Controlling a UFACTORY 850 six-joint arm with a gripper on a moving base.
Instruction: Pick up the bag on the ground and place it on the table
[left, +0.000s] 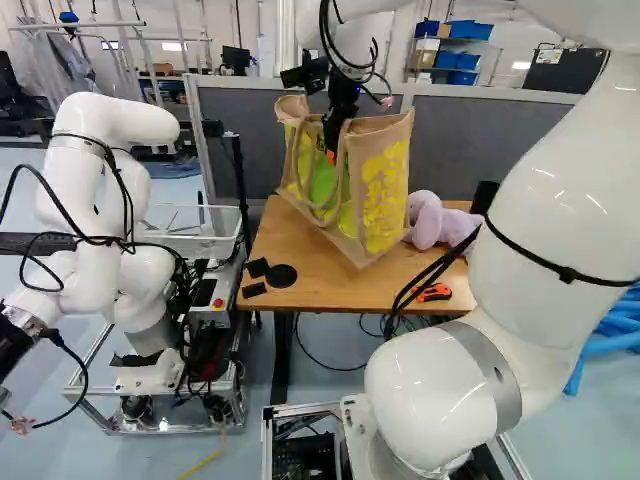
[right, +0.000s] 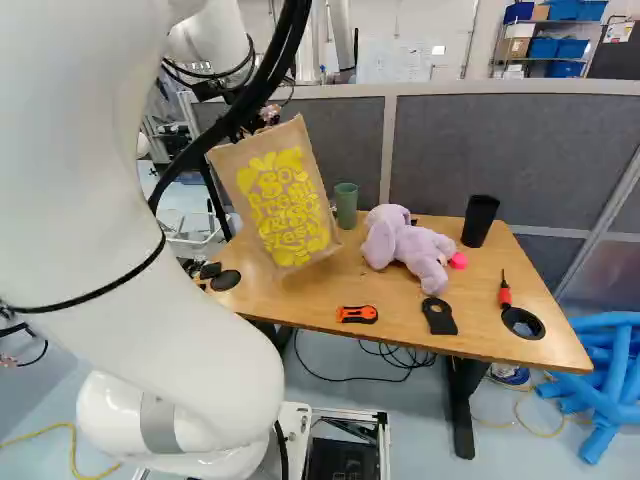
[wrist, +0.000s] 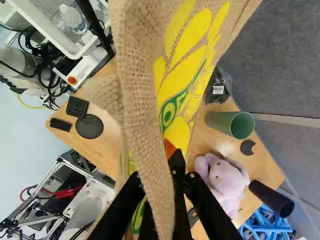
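1. We hold the bag (left: 382, 185) by its top edge (wrist: 145, 120), which is pinched in our end effector (left: 331, 150), its fingers closed in on the cloth
2. We have the bag over the table (right: 400, 298), tilted, with its yellow print showing; we cannot tell whether its lowest corner touches the wood
3. Just beside the bag in the right base view, we see a green cup (right: 346, 205) standing upright, and next to it a purple stuffed toy (right: 402, 246) with a pink thing (right: 458, 260) at its side
4. Beyond the toy we see a black cup (right: 479, 221)
5. Along the table's near side we find an orange cutter (right: 357, 314), a flat black piece (right: 439, 316), and a red-handled screwdriver (right: 505, 293) beside a black ring (right: 523, 323)
6. On the other side of the bag we see a black disc (wrist: 90, 126) near two small black blocks (wrist: 77, 107)
7. At the left of the left base view, we see another robot (left: 95, 190)
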